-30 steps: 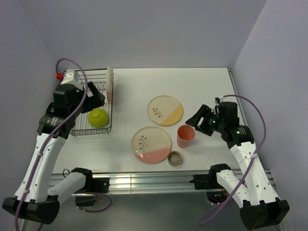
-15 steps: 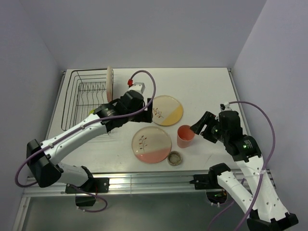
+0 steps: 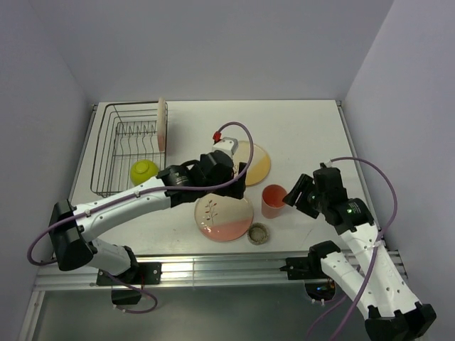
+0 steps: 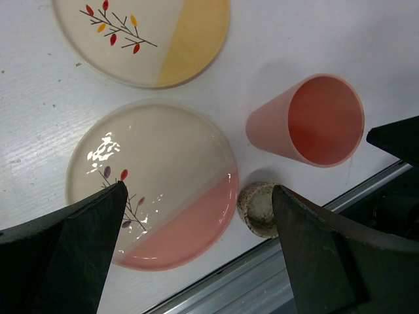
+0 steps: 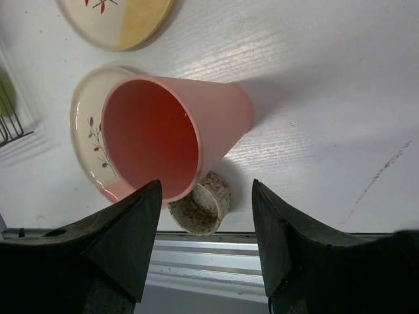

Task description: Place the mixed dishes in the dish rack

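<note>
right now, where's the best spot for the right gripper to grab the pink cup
Probably the rim wall. The salmon-pink cup stands upright and open-mouthed, so one finger could go inside and one outside its near wall, coming down from above on the right gripper side. The open jaws already frame it. The tiny speckled dish sits close beside its base, so a low side grip looks crowded.

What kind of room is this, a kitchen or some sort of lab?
Most likely a robot test bench, not a kitchen: a bare white table boxed in by plain walls, two arms bolted to its near edge, and dishes staged beside a black dish rack, such as the salmon-pink cup.
</note>
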Available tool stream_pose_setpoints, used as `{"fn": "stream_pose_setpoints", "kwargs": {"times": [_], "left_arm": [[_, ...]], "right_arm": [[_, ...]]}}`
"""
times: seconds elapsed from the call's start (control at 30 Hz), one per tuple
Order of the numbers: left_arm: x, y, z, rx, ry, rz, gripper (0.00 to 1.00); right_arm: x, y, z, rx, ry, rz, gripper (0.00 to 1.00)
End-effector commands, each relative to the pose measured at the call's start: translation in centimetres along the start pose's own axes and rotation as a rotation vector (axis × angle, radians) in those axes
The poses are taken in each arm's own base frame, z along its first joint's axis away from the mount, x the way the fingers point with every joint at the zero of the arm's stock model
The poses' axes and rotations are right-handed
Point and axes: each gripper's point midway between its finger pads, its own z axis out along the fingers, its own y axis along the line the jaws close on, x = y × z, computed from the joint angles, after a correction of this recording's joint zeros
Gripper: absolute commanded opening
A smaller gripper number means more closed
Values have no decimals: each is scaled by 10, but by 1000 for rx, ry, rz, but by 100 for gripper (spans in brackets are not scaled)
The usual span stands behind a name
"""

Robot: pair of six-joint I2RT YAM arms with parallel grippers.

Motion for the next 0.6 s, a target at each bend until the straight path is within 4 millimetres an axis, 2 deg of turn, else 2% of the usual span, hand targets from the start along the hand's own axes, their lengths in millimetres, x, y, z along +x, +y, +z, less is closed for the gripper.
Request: {"fn": "stream_pose_setpoints", "kwargs": {"times": [0.0,0.13,0.27,0.4,0.43,0.47,0.5,0.57], "left_arm": [[-14,-6,-20,40,-72,-28,99],[-13,2,-27,31,-91,-32,99],[-12,5,-27,7,-77,-13,99],[-6,11,-27,-2,-80,-16,99],[-7,11,-28,5,-87,-19,99],[-4,12,-26,1,-81,-20,99],[-2,12,-24,-1,-77,-18,99],[1,13,-21,-5,-68,-18,99]], "right_arm": [[-13,7,-5,-20,-64,8,64],[-5,4,-2,-25,-47,24,62],[13,15,-4,-91,7,41,57],[35,14,-6,-93,35,34,55],[48,15,-4,-104,71,27,55],[55,17,-3,-113,89,23,55],[59,10,3,-84,83,19,54],[74,16,7,-94,123,1,54]]}}
